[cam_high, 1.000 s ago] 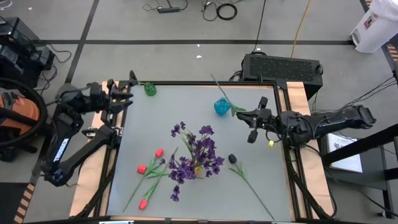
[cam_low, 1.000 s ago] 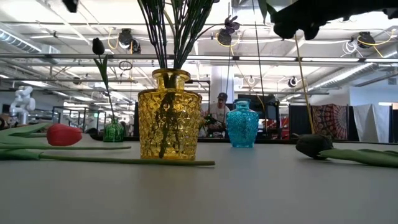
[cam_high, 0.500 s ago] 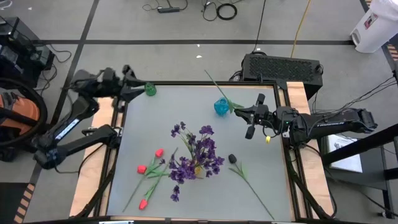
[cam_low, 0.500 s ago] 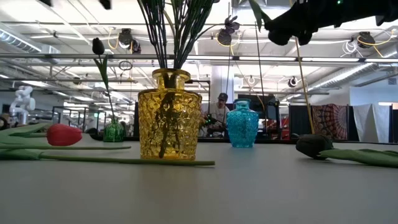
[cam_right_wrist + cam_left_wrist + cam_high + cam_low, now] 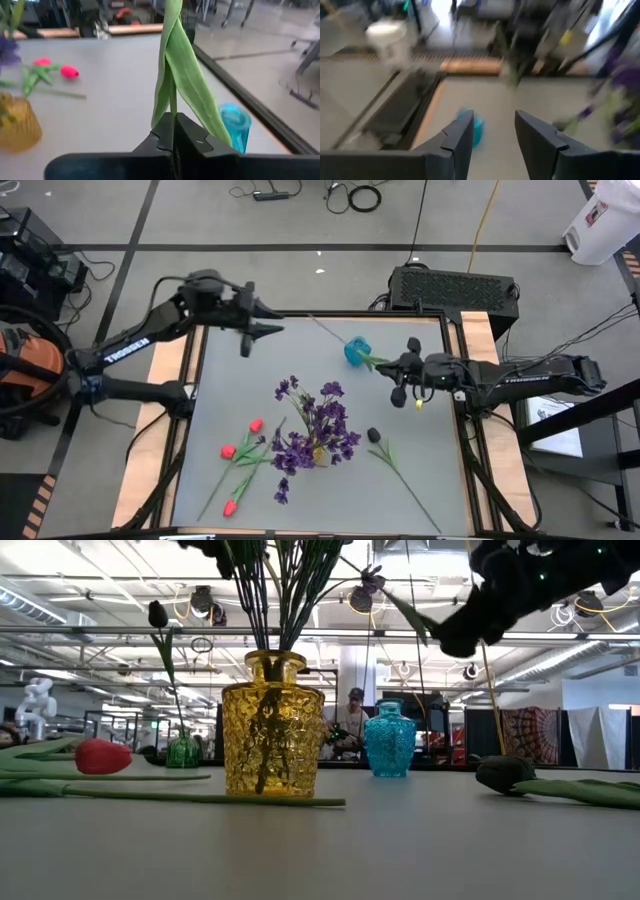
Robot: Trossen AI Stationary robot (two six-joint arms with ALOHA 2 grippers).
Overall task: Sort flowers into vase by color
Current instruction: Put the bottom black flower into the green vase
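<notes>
From above, the right gripper [image 5: 393,366] is clamping a long green-stemmed flower [image 5: 330,335] beside the small blue glass vase [image 5: 356,351] at the far side, while the left gripper [image 5: 268,320], far left, is hanging with fingers apart; its wrist view confirms them parted, and the right wrist view shows fingers [image 5: 172,132] pinching the leafy stem.
</notes>
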